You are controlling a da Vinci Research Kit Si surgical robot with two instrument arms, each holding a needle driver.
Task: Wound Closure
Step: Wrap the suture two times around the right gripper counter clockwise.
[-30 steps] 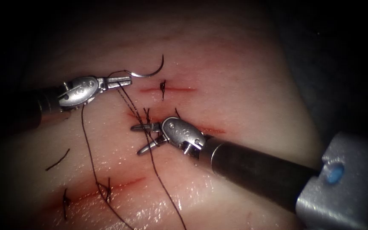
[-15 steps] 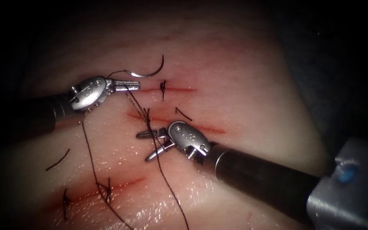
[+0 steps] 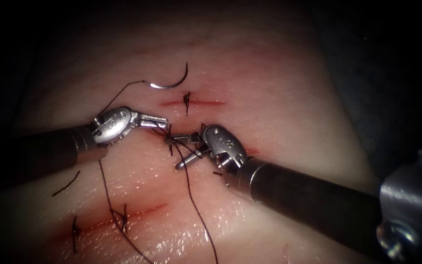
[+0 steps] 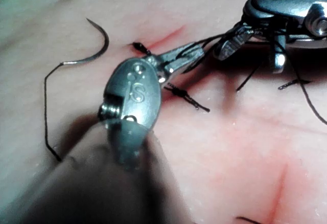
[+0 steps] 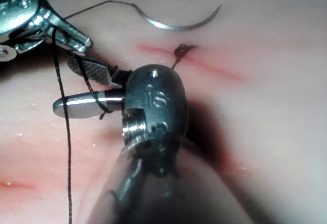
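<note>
The curved needle (image 3: 169,84) lies free on the tissue (image 3: 279,98) just above the top cut (image 3: 203,102), not in the tissue and held by neither tool. Its thread (image 3: 118,95) runs down to my left tool (image 3: 161,120), which is shut on the thread left of the middle cut (image 3: 250,149). My right tool (image 3: 172,153) stands open close beside it, with thread looped over its jaws. The left wrist view has the needle (image 4: 97,45) and left tool (image 4: 200,48). The right wrist view has the open right tool (image 5: 64,85) with thread across both jaws.
A knotted stitch (image 3: 186,100) sits on the top cut. The lower cut (image 3: 137,212) carries two stitches, and a cut end of thread (image 3: 66,183) lies to its left. Long thread (image 3: 196,210) trails toward the near edge. Red fluid marks the cuts.
My left tool has moved right and down toward the middle cut, carrying the thread. My right tool has risen slightly toward it, the thread now wound over its open jaws. The needle has stayed put.
</note>
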